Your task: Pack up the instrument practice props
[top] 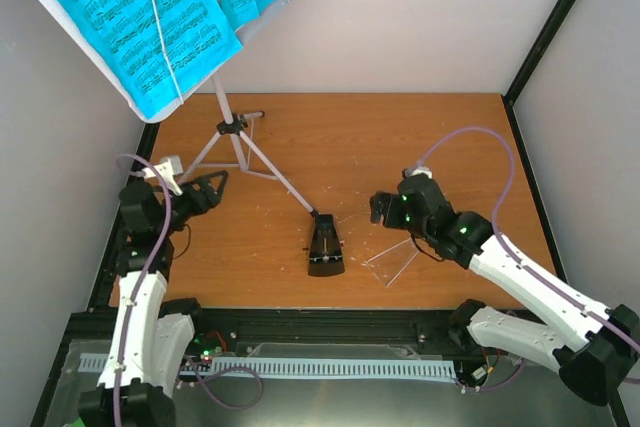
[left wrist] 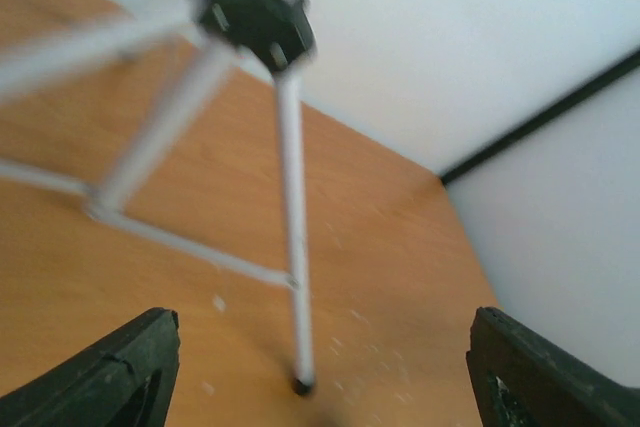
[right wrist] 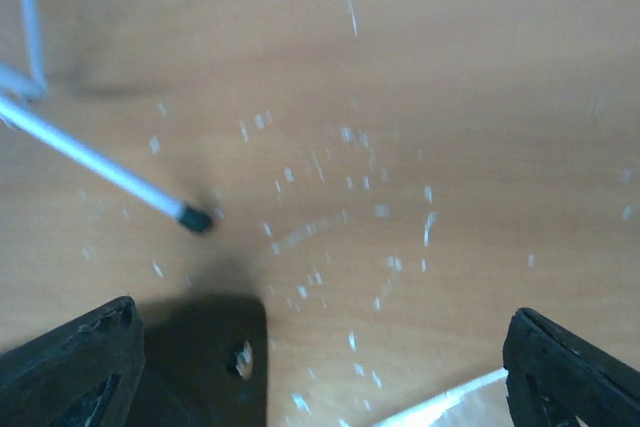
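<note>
Both arms empty, stand upright at upper left
Your left fingers (left wrist: 110, 372) are spread wide, nearest the music stand (top: 235, 132), its vertical pole just ahead; your right fingers (right wrist: 570, 367), also apart, hang near the metronome (top: 325, 247) at centre, with the clear cover (top: 392, 262) beside it on the worktop (top: 450, 147); left-wrist view is blurred, stand's desk cut off

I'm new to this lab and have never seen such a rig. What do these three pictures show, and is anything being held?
The left arm and right arm are robots bolted at a wooden table's near edge. One picture looks down from behind them; the other two come from wrist cameras, black jaws at the bottom corners. On the table: a white music stand with cyan sheet-music pages, a small black metronome and a clear plastic cover. Both arms' jaws are open, holding nothing.
</note>
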`<state>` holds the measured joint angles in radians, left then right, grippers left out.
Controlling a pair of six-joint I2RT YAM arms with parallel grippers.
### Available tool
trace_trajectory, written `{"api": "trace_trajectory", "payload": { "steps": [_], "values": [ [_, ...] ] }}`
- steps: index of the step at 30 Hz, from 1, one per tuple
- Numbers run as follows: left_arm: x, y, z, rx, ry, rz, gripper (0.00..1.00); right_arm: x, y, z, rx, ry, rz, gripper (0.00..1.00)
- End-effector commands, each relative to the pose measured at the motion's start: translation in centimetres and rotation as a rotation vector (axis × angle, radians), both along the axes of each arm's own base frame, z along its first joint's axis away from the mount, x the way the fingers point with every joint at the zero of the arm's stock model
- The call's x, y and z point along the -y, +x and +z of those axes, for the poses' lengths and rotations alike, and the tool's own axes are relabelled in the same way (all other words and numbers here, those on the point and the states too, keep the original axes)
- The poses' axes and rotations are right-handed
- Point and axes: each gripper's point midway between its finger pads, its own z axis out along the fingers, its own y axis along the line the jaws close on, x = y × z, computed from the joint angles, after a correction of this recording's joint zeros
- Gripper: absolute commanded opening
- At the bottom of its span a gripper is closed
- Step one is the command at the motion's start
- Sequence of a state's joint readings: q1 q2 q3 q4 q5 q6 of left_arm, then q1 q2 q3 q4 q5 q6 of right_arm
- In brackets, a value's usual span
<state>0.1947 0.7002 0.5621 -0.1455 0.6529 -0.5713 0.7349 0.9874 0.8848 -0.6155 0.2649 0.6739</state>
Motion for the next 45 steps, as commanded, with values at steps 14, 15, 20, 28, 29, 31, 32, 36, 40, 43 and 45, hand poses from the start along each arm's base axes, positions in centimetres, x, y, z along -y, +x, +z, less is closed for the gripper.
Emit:
{"api": "trace_trajectory", "payload": {
  "steps": [14, 15, 20, 28, 29, 31, 32, 36, 40, 43, 45],
  "values": [
    [15.4, -4.4, -10.1, -0.364, -0.135, -0.455, 0.58, -3.1, -6.6, -12.3, -0.306, 0.284, 0.203, 0.70],
    [16.1, -4.4, -10.4, -0.371, -0.124, -0.469, 0.58, -3.1, -6.7, -12.4, -0.305, 0.280, 0.207, 0.69],
    [17.8, -4.4, -11.9, -0.414, -0.107, -0.503, 0.57, -3.7, -6.9, -13.1, -0.310, 0.278, 0.231, 0.63],
    [18.1, -4.1, -13.4, -0.445, -0.121, -0.503, 0.55, -5.6, -6.7, -14.1, -0.321, 0.287, 0.261, 0.55],
    [18.2, -4.0, -13.5, -0.450, -0.128, -0.505, 0.55, -6.0, -6.7, -14.1, -0.321, 0.289, 0.269, 0.55],
    [18.5, -3.9, -13.5, -0.453, -0.142, -0.517, 0.54, -6.6, -6.8, -14.3, -0.326, 0.286, 0.284, 0.55],
    [18.7, -3.9, -13.7, -0.460, -0.147, -0.522, 0.54, -6.9, -6.9, -14.5, -0.332, 0.280, 0.288, 0.54],
    [19.2, -3.6, -13.8, -0.467, -0.146, -0.537, 0.54, -8.0, -7.7, -15.3, -0.357, 0.267, 0.308, 0.53],
    [19.8, -3.3, -13.6, -0.464, -0.144, -0.558, 0.54, -8.7, -8.2, -15.3, -0.340, 0.269, 0.302, 0.51],
    [20.7, -3.2, -13.8, -0.468, -0.138, -0.583, 0.54, -8.6, -8.1, -14.8, -0.318, 0.274, 0.300, 0.52],
    [21.4, -3.1, -13.9, -0.468, -0.135, -0.600, 0.54, -8.1, -8.1, -14.7, -0.307, 0.257, 0.295, 0.53]
  ]
}}
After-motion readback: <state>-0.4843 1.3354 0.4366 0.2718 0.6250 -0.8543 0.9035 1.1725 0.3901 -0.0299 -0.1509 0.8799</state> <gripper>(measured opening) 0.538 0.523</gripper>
